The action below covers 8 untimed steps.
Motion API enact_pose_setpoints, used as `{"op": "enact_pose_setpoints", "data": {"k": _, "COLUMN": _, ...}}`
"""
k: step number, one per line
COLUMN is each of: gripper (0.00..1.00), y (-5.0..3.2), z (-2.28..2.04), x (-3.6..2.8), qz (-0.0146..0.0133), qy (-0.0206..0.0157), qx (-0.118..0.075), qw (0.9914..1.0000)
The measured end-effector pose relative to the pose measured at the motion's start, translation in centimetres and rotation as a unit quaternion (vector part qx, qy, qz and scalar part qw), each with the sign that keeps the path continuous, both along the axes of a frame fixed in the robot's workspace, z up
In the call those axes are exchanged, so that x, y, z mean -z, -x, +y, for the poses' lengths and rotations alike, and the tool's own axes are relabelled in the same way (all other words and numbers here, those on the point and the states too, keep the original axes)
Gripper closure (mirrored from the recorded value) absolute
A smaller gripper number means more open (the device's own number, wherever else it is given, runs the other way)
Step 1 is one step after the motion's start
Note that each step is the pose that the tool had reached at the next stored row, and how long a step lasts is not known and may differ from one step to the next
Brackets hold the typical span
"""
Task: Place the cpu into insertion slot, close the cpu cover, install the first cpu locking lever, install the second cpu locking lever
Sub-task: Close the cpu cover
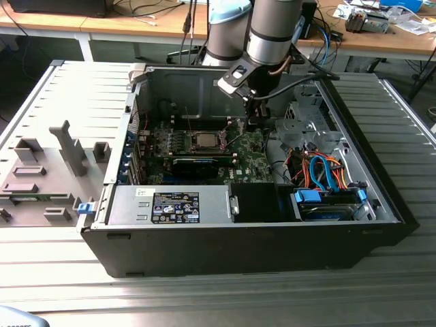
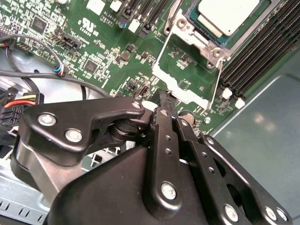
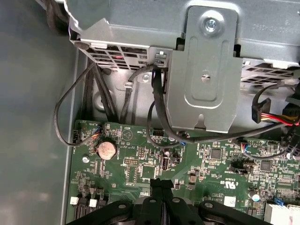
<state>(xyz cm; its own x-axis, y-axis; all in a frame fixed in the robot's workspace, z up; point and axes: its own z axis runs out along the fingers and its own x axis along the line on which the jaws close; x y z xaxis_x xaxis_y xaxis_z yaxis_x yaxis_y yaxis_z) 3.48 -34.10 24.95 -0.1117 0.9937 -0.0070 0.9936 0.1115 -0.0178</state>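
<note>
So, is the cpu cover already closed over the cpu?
No: the second wrist view shows the cpu cover open, the cpu bare.

A long table (image 1: 204,300) of ribbed grey metal slats filled the near part of the room, its grooves running from the exterior view's left to the exterior view's right. Soft, even light lay on it, leaving a pale sheen on the nearest slats and hardly any hard shadow. Beyond its far edge stood wooden desks with light brown tops. One desk (image 1: 102,26) was at the far left on a white leg (image 1: 85,46), and another desk (image 1: 388,42) was at the far right. Black cables (image 1: 153,9) trailed over the left desk, while small boxes and papers (image 1: 371,19) cluttered the right one. Under the desks the floor (image 1: 30,65) lay dark and in shadow.
</note>
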Motion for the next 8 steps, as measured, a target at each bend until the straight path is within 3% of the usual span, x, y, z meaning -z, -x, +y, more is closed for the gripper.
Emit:
{"op": "enact_pose_setpoints", "data": {"k": 4, "gripper": 0.89, "y": 0.58, "z": 0.00, "x": 0.06, "qz": 0.0000, "qy": -0.0001, "qx": 0.000, "qw": 1.00000}}
{"op": "enact_pose_setpoints", "data": {"k": 8, "gripper": 0.89, "y": 0.63, "z": 0.00, "x": 0.08, "qz": 0.0001, "qy": -0.0001, "qx": 0.000, "qw": 1.00000}}
